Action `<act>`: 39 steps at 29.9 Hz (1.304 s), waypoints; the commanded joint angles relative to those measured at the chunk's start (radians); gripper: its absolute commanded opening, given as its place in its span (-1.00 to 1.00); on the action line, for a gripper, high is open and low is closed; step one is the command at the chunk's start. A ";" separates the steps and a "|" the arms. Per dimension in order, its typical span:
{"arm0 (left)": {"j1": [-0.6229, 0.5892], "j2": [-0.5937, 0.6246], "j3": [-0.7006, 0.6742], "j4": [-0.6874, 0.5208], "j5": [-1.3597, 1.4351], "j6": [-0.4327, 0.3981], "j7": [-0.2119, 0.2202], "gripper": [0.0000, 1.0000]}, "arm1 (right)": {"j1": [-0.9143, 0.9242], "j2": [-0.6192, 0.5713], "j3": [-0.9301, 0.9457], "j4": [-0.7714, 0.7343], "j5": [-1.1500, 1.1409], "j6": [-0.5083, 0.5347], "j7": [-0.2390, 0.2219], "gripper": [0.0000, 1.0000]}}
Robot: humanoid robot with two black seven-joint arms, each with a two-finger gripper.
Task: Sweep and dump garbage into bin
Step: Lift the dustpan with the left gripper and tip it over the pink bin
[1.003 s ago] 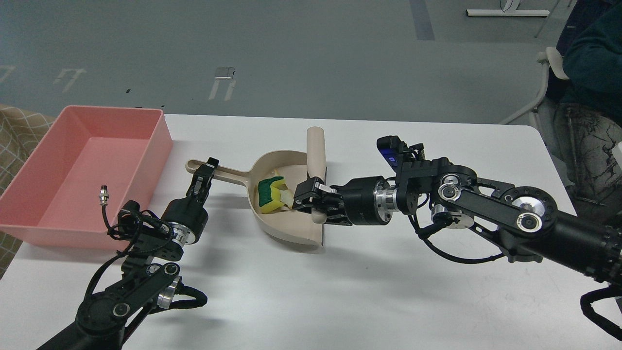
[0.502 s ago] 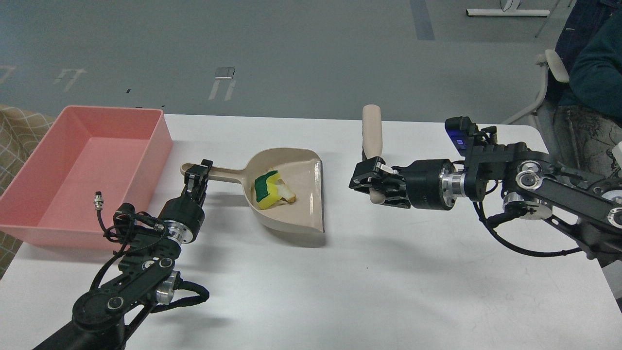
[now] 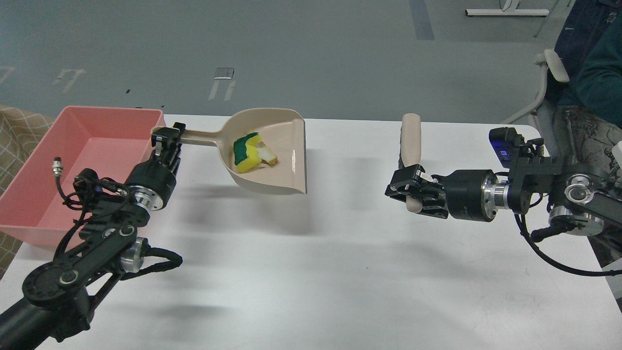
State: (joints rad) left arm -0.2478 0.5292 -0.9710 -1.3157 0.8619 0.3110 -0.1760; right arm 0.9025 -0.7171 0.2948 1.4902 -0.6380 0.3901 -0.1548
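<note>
My left gripper (image 3: 167,141) is shut on the long handle of the beige dustpan (image 3: 284,167) and holds it lifted above the white table (image 3: 311,272), right of the pink bin (image 3: 73,160). In the pan lie the garbage scraps: a yellow sponge chunk (image 3: 247,154) with a green face and a pale beige crust strip (image 3: 268,156). My right gripper (image 3: 406,187) is shut on a beige brush (image 3: 411,146), held upright at the table's right, apart from the pan.
The pink bin stands at the table's far left edge, empty inside. A person's legs and a chair (image 3: 578,97) are at the far right beyond the table. Grey floor lies behind the table.
My left gripper has lifted the dustpan with the scraps and carried it left and back toward the bin. My right gripper has drawn the brush away to the right.
</note>
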 commanded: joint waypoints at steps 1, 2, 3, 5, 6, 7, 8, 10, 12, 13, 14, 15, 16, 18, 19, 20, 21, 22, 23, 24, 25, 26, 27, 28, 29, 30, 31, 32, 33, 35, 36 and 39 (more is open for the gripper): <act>0.004 0.095 -0.069 -0.005 -0.055 -0.033 0.003 -1.00 | -0.014 -0.001 0.010 0.001 0.000 -0.002 0.000 -1.00; 0.013 0.133 -0.099 -0.004 -0.082 -0.058 0.003 -1.00 | -0.025 -0.001 0.021 0.001 0.000 0.000 0.000 -1.00; 0.019 0.177 -0.133 -0.002 -0.112 -0.090 0.001 -1.00 | -0.031 -0.001 0.026 0.002 0.000 0.000 0.000 -1.00; 0.038 0.224 -0.170 0.007 -0.146 -0.122 0.000 -1.00 | -0.034 -0.001 0.027 0.002 0.000 0.000 0.000 -1.00; 0.062 0.268 -0.205 0.021 -0.182 -0.154 -0.007 -1.00 | -0.036 -0.001 0.027 0.002 0.000 0.000 0.000 -1.00; 0.073 0.288 -0.221 0.032 -0.199 -0.170 -0.008 -1.00 | -0.037 -0.001 0.027 0.002 0.000 0.000 0.000 -1.00; 0.091 0.323 -0.250 0.061 -0.228 -0.203 -0.011 -1.00 | -0.040 -0.001 0.027 0.002 0.000 0.000 0.000 -1.00; 0.111 0.368 -0.284 0.124 -0.251 -0.254 -0.019 -1.00 | -0.040 0.001 0.029 0.002 0.000 0.000 0.000 -1.00; 0.122 0.400 -0.299 0.208 -0.254 -0.315 -0.043 -1.00 | -0.040 0.004 0.029 0.002 0.000 0.001 0.000 -1.00; 0.124 0.411 -0.302 0.239 -0.254 -0.337 -0.054 -1.00 | -0.040 0.005 0.029 0.001 0.000 0.000 0.000 -1.00; 0.124 0.429 -0.302 0.306 -0.253 -0.375 -0.081 -1.00 | -0.040 0.005 0.029 0.002 0.000 0.001 0.000 -1.00; 0.125 0.445 -0.302 0.369 -0.250 -0.407 -0.108 -1.00 | -0.042 0.007 0.029 0.002 0.000 0.001 0.000 -1.00; 0.125 0.455 -0.302 0.401 -0.247 -0.424 -0.120 -1.00 | -0.042 0.007 0.029 0.002 0.000 0.001 0.000 -1.00; 0.125 0.479 -0.290 0.492 -0.239 -0.463 -0.163 -1.00 | -0.042 0.007 0.029 0.002 0.000 0.001 0.000 -1.00; 0.125 0.489 -0.287 0.518 -0.238 -0.470 -0.178 -1.00 | -0.042 0.007 0.029 0.002 0.000 0.001 0.000 -1.00; 0.128 0.514 -0.284 0.556 -0.230 -0.481 -0.210 -1.00 | -0.042 0.008 0.029 0.002 0.000 0.001 0.000 -1.00; 0.130 0.529 -0.281 0.572 -0.219 -0.483 -0.226 -1.00 | -0.042 0.010 0.029 0.002 0.000 0.001 0.000 -1.00; 0.133 0.554 -0.259 0.594 -0.187 -0.483 -0.258 -1.00 | -0.042 0.013 0.029 0.001 0.000 0.001 0.000 -1.00; 0.136 0.567 -0.229 0.607 -0.151 -0.477 -0.299 -1.00 | -0.040 0.018 0.029 0.001 0.000 0.001 0.000 -1.00; 0.136 0.572 -0.213 0.610 -0.133 -0.474 -0.313 -1.00 | -0.042 0.019 0.029 0.001 0.000 0.001 0.000 -1.00; 0.134 0.575 -0.203 0.610 -0.120 -0.471 -0.313 -1.00 | -0.042 0.021 0.029 0.001 0.000 0.001 0.000 -1.00; 0.128 0.575 -0.181 0.609 -0.098 -0.461 -0.313 -1.00 | -0.042 0.025 0.027 0.001 0.000 0.001 0.000 -1.00; 0.128 0.577 -0.175 0.609 -0.089 -0.454 -0.313 -1.00 | -0.042 0.027 0.027 0.001 0.000 0.001 0.000 -1.00; 0.128 0.580 -0.166 0.609 -0.071 -0.434 -0.313 -1.00 | -0.042 0.030 0.027 -0.001 0.000 0.001 0.000 -1.00; 0.127 0.589 -0.163 0.609 -0.048 -0.419 -0.313 -1.00 | -0.042 0.030 0.027 -0.001 0.000 0.001 0.000 -1.00; 0.125 0.594 -0.163 0.607 -0.035 -0.412 -0.313 -1.00 | -0.042 0.030 0.027 -0.001 0.000 0.001 0.000 -1.00; 0.124 0.607 -0.163 0.601 -0.011 -0.405 -0.313 -1.00 | -0.042 0.030 0.027 -0.001 0.000 0.001 0.000 -1.00; 0.122 0.614 -0.163 0.598 0.000 -0.402 -0.313 -1.00 | -0.042 0.030 0.027 -0.001 0.000 0.001 0.000 -1.00; 0.120 0.621 -0.163 0.595 0.012 -0.397 -0.313 -1.00 | -0.042 0.030 0.027 -0.001 0.000 0.001 0.000 -1.00; 0.120 0.637 -0.163 0.595 0.042 -0.369 -0.313 -1.00 | -0.042 0.030 0.027 -0.001 0.000 0.001 0.000 -1.00; 0.124 0.643 -0.163 0.595 0.061 -0.334 -0.313 -1.00 | -0.043 0.030 0.027 -0.001 0.000 0.001 0.000 -1.00; 0.120 0.647 -0.163 0.587 0.130 -0.264 -0.313 -1.00 | -0.043 0.030 0.027 -0.001 0.000 0.001 0.000 -1.00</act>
State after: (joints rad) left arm -0.1266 1.1708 -1.1337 -0.7223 0.9339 -0.0102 -0.4889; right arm 0.8598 -0.6873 0.3221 1.4894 -0.6381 0.3912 -0.1548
